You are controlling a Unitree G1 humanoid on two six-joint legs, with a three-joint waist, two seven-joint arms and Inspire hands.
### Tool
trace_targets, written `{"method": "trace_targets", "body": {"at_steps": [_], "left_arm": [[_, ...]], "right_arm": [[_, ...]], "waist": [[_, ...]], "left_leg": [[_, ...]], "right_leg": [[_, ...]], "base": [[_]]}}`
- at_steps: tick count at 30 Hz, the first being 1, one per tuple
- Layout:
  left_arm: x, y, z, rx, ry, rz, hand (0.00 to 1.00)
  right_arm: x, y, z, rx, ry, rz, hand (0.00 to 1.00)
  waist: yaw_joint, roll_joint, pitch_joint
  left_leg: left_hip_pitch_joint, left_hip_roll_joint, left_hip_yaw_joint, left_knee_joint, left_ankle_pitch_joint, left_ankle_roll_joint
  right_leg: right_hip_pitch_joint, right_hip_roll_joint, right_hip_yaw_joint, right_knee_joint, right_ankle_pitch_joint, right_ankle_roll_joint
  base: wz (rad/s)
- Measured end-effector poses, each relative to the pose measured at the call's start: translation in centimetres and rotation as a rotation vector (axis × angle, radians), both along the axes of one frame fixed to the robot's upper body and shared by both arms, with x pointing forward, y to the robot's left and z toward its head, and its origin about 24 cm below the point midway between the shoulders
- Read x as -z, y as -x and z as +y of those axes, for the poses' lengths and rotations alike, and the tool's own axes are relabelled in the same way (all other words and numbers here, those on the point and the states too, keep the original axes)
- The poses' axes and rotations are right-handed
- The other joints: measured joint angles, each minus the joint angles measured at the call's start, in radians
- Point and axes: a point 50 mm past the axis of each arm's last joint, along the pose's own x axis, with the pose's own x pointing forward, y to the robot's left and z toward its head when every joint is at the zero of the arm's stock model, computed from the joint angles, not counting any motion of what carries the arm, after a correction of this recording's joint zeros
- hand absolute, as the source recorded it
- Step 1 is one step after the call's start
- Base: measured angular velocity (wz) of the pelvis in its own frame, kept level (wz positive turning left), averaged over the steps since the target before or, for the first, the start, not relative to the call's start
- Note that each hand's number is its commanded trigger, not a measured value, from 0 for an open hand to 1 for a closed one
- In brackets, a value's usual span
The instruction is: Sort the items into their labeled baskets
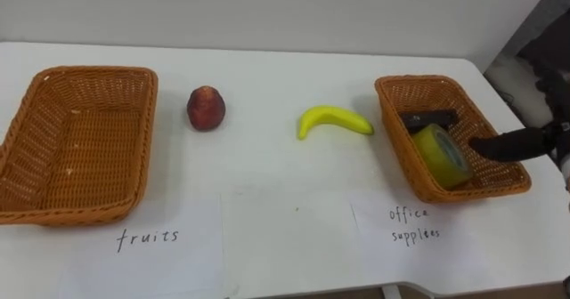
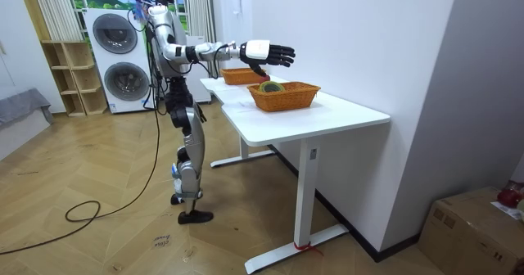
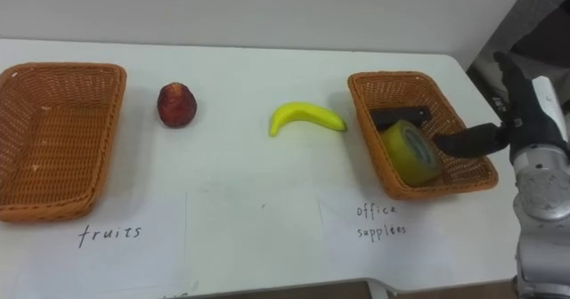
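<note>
A red peach [image 1: 206, 108] and a yellow banana [image 1: 331, 121] lie on the white table [image 1: 267, 183] between two wicker baskets. The left basket [image 1: 89, 71], above a paper marked "fruits" [image 1: 147, 238], has nothing in it. The right basket [image 1: 392, 112], above a paper marked "office supplies" [image 1: 412, 223], holds a yellow-green tape roll [image 1: 441, 154] and a dark flat object [image 1: 429, 118]. My right hand [image 3: 533, 121] is open at that basket's right rim, with one dark finger [image 3: 468, 141] reaching over the rim toward the tape roll. It holds nothing.
The right basket sits close to the table's right edge [image 1: 499, 76]. In the room view I stand at the table's long side with my right arm stretched out and my right hand [image 2: 266, 52] above the nearer basket [image 2: 284, 95]. A wall runs behind the table.
</note>
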Motion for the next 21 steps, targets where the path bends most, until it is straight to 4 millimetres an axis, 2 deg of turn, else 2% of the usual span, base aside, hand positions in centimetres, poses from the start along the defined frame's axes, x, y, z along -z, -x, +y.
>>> {"method": "trace_targets", "body": {"at_steps": [10,21], "left_arm": [[0.1,0.0,-0.2,-0.030,0.019,-0.005,0.00],[0.1,-1.5,-0.2,-0.001,0.020,-0.035,0.00]], "right_arm": [[-0.6,-0.1,0.2,0.023,-0.108,-0.086,0.00],[-2.6,-1.2,1.6,-0.013,-0.116,-0.189,0.00]], "waist": [[0.018,-0.011,0.0025],[0.033,-0.003,0.0059]], "left_leg": [[0.009,0.000,0.000,-0.005,0.000,0.000],[0.005,0.000,-0.003,0.000,0.000,0.000]], "right_leg": [[0.004,0.001,0.006,0.002,0.000,0.000],[0.004,-0.005,0.002,0.003,0.000,0.000]], "base": [[0.00],[0.01]]}}
